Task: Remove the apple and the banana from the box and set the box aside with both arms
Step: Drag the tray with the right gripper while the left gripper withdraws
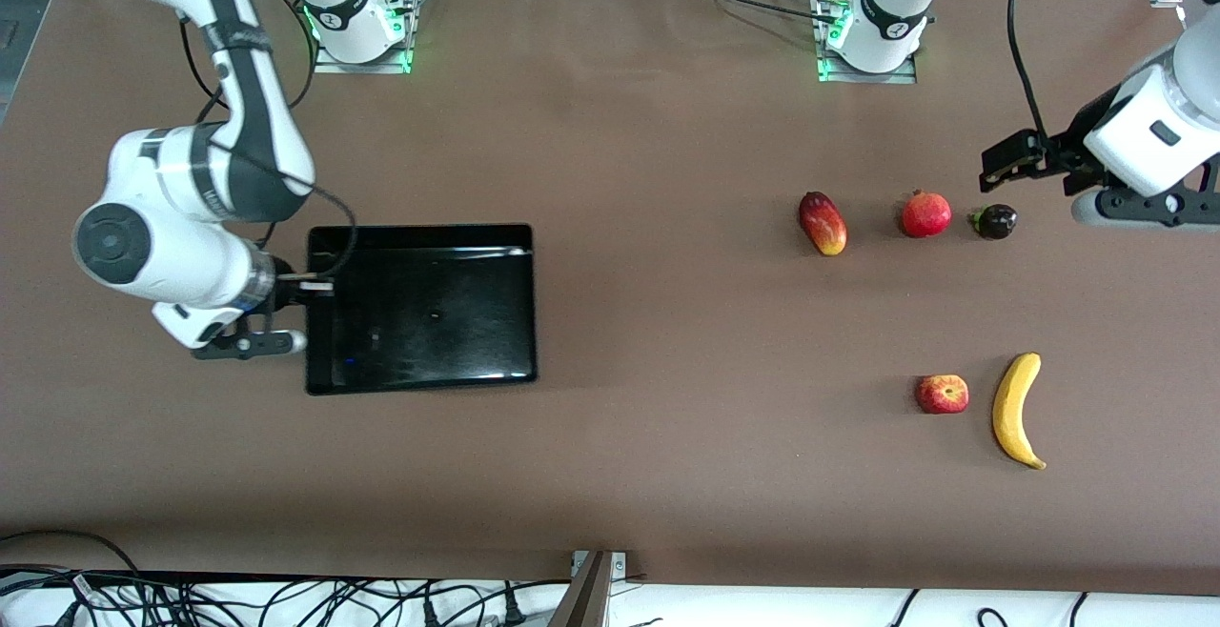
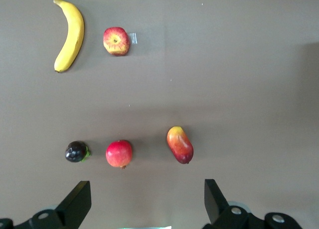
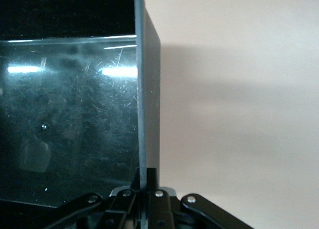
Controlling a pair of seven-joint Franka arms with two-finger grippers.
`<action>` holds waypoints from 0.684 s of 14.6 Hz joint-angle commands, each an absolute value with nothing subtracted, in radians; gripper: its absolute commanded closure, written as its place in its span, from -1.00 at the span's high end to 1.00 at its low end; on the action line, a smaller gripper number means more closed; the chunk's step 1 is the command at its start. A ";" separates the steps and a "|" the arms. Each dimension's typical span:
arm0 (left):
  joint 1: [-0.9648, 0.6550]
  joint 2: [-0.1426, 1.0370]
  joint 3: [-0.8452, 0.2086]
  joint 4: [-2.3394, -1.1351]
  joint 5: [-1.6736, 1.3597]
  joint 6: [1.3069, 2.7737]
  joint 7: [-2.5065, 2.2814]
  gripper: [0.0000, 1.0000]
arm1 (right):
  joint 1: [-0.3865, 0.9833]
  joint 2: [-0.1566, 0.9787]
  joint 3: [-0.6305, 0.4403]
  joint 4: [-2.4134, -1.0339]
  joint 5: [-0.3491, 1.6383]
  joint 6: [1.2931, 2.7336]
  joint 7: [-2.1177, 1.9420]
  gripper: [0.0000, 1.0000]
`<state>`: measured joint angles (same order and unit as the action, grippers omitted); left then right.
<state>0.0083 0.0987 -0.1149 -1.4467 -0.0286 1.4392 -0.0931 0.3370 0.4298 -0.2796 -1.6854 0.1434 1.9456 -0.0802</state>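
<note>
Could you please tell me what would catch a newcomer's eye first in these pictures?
The glossy black box at the right arm's end of the table stands out, with the right gripper shut on its wall. At the left arm's end lie the yellow banana beside the red apple, nearer the front camera than three other fruits. The left gripper hangs open over that area.

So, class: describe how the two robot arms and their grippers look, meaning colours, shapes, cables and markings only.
Both arms are glossy white jointed tubes. The right arm has dark grey round joint caps and a loose black cable; the left arm trails one too. Green lights glow at both bases. The right gripper and left gripper are black, two-fingered.
</note>
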 commanded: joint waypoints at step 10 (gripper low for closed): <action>-0.117 -0.011 0.038 -1.539 -0.052 1.413 -0.020 1.00 | 0.198 0.425 -0.319 -1.954 0.232 2.206 -0.307 0.52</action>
<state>-0.1064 0.0069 0.0228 -1.5148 -0.0297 1.4140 -0.0473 0.2095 0.4453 -0.3272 -1.9323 0.2168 2.1988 -0.2930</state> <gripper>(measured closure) 0.000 0.894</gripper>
